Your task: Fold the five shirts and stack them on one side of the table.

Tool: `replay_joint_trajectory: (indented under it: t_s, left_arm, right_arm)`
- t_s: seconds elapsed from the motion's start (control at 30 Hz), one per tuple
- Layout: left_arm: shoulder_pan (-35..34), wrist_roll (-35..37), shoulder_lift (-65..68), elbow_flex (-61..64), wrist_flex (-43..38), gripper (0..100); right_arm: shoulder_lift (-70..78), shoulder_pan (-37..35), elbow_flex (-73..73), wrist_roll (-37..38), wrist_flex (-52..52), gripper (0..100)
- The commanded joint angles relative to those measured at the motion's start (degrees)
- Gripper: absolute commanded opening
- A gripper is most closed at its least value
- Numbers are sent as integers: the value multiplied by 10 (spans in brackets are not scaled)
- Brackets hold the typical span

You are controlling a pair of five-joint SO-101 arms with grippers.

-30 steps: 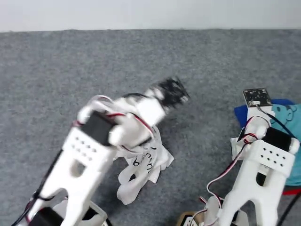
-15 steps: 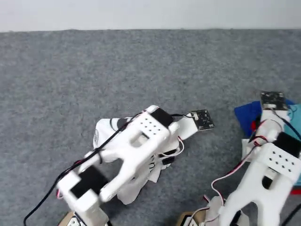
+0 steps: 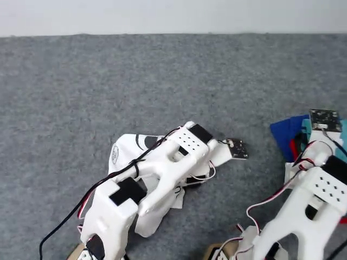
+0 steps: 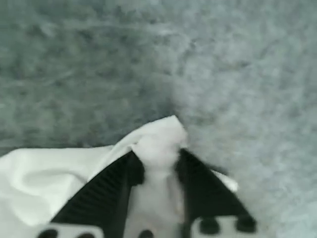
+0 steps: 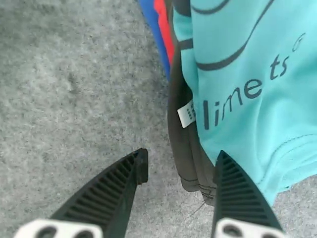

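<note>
the stack of folded shirts [image 3: 284, 138] sits at the table's edge on the right arm's side. a teal shirt [image 5: 247, 74] is on top, with a dark shirt [image 5: 181, 129], a red layer [image 5: 161, 20] and a blue layer [image 5: 148, 15] showing at the edges beneath it. the teal shirt carries dark curved lines and a row of dark lettering across its front. a small white tag [image 5: 185, 114] sticks out at the seam where teal meets the dark shirt.

the right gripper [image 5: 181, 156] hangs just beside the stack with its two black ribbed jaws part open. one jaw is over bare grey carpet [image 3: 162, 70], the other over the edge of the dark shirt. it holds nothing.

well apart from the stack, toward the middle of the carpet, lies the white shirt [image 3: 127, 149], crumpled and partly under the left arm [image 3: 162, 173]. it bears a small round print and some dark marks, too small to make out. the left gripper [image 4: 157, 158] is at the side of this shirt that faces the stack, jaws pressed in on a bunched fold of the white cloth, which pokes out past the tips. the rest of the shirt trails back from the jaws.
</note>
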Motion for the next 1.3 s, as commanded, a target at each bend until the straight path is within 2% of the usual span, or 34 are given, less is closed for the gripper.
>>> replay_joint_trajectory:
  t_s: [0.0, 0.17, 0.23, 0.47, 0.67, 0.77, 0.9, 1.1, 1.27]
  left_arm:
    - [-35, 11, -4, -66, 54, 12]
    - [-130, 47, -84, -269, 145, 13]
    - [-171, 62, -132, -323, 147, 13]
    - [-278, 68, -349, -323, 147, 13]
    - [-350, 66, -556, -182, 147, 13]
    - [-363, 64, -655, -75, 145, 13]
    - [-379, 25, -772, 37, 144, 13]
    - [-402, 22, -902, 149, 145, 13]
    - [-448, 22, -992, 272, 144, 14]
  right_arm:
    - [-5, 7, -3, -1, -10, 223]
    - [-5, 5, -3, -1, -10, 223]
    - [-5, 5, -3, -1, -10, 223]
    - [-5, 4, -3, -1, -9, 223]
    - [-5, 4, -3, -2, -9, 223]
    - [-5, 4, -3, -2, -8, 223]
    - [-2, 4, -3, -2, -9, 223]
    - [0, 3, -3, -2, -9, 223]
    - [0, -16, 15, -1, -13, 223]
